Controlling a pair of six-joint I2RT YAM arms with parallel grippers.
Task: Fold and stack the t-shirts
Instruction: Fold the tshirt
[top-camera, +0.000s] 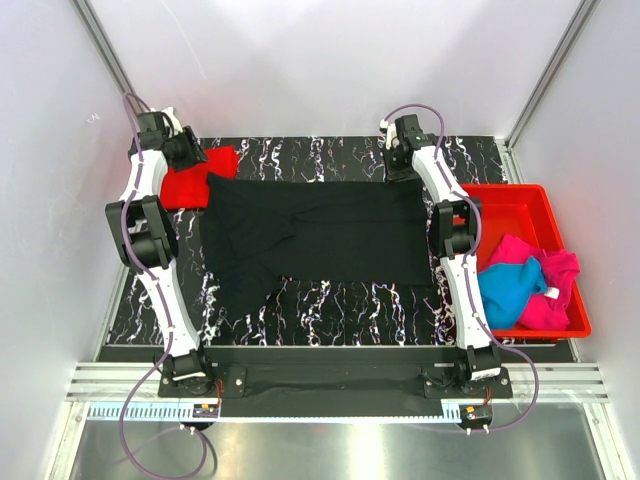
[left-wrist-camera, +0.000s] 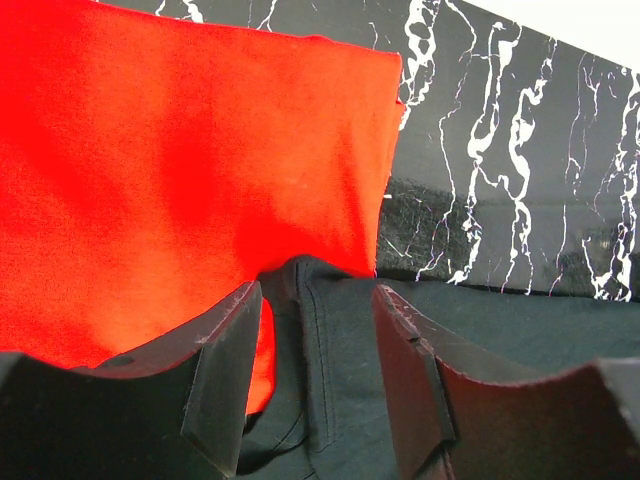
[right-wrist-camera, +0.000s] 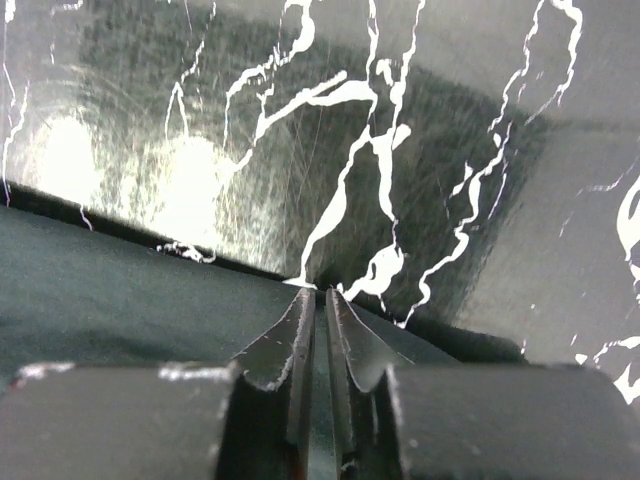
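Black t-shirt (top-camera: 315, 235): lies spread flat across the middle of the table, its long side running left to right between the two arms, with one sleeve splayed toward the near-left.
Table (top-camera: 330, 310): black stone-look top with white veining, bare along the near side of the spread shirt.
Red t-shirt (top-camera: 190, 185): folded into a neat block at the far-left corner of the table, its edge meeting the far-left corner of the black t-shirt.
Left gripper (left-wrist-camera: 315, 375): sits low at that far-left corner. Its fingers (left-wrist-camera: 225, 370) stand well apart, and a hemmed fold of the black cloth lies in the gap between them, unsqueezed. The red t-shirt fills the left wrist view just beyond.
Right gripper (right-wrist-camera: 318, 320): sits at the far-right corner of the black t-shirt. Its fingers (right-wrist-camera: 295, 340) are pressed almost together, leaving only a slit. The tips are on the shirt's far edge, and a thin strip of dark cloth shows through the slit. Veined tabletop lies beyond.
Red bin (top-camera: 520, 195): rigid plastic, on the right side of the table, just beside the right arm.
Bright blue t-shirt (top-camera: 505, 285): crumpled inside the bin, on its left side.
Magenta t-shirt (top-camera: 560, 285): bunched in the same bin, touching the blue one and wrapping around its far and right sides.
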